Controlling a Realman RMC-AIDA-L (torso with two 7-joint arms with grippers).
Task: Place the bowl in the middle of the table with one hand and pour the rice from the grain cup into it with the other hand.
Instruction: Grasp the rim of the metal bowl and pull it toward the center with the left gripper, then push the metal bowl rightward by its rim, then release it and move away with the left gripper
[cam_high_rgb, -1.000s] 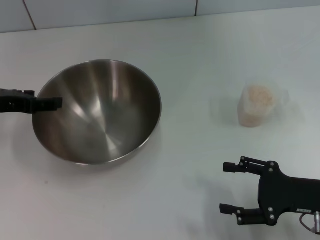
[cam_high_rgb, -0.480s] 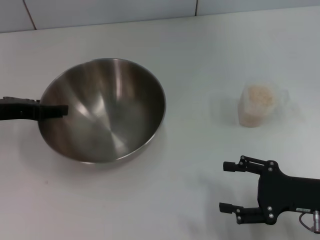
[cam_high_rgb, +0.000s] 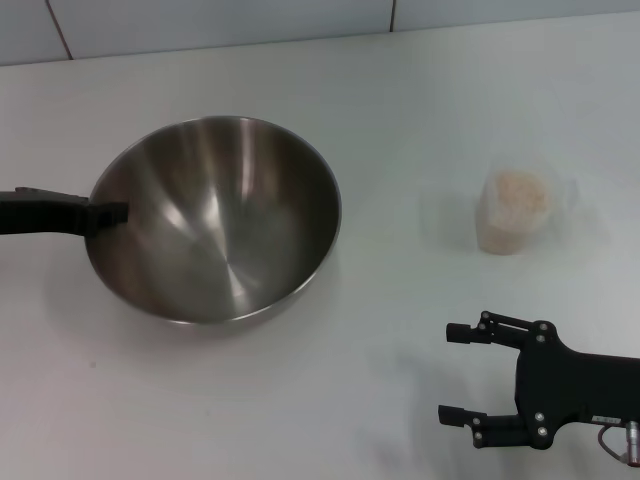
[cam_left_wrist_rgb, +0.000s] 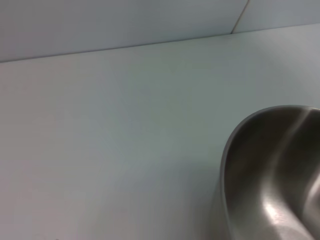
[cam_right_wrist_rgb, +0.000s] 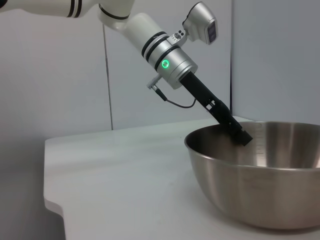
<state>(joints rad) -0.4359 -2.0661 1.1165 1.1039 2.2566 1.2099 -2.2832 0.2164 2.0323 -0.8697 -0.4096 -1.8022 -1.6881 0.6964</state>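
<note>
The steel bowl (cam_high_rgb: 215, 220) sits left of the middle of the white table (cam_high_rgb: 350, 90), tipped a little. My left gripper (cam_high_rgb: 105, 213) is closing on the bowl's left rim, with one finger inside the rim. The bowl is empty. It also shows in the left wrist view (cam_left_wrist_rgb: 270, 170) and the right wrist view (cam_right_wrist_rgb: 260, 185), where the left gripper (cam_right_wrist_rgb: 240, 136) is closing on the rim. The clear grain cup (cam_high_rgb: 513, 212) stands upright at the right, full of pale rice (cam_high_rgb: 520, 190). My right gripper (cam_high_rgb: 450, 374) is open and empty near the front right, well short of the cup.
The table's back edge meets a tiled wall (cam_high_rgb: 200, 20). The right wrist view shows the table's far corner and edge (cam_right_wrist_rgb: 55, 200) beyond the bowl. Bare tabletop lies between the bowl and the cup.
My left gripper has slid the bowl a little to the right, toward the table's middle. The right arm and the cup have not moved.
</note>
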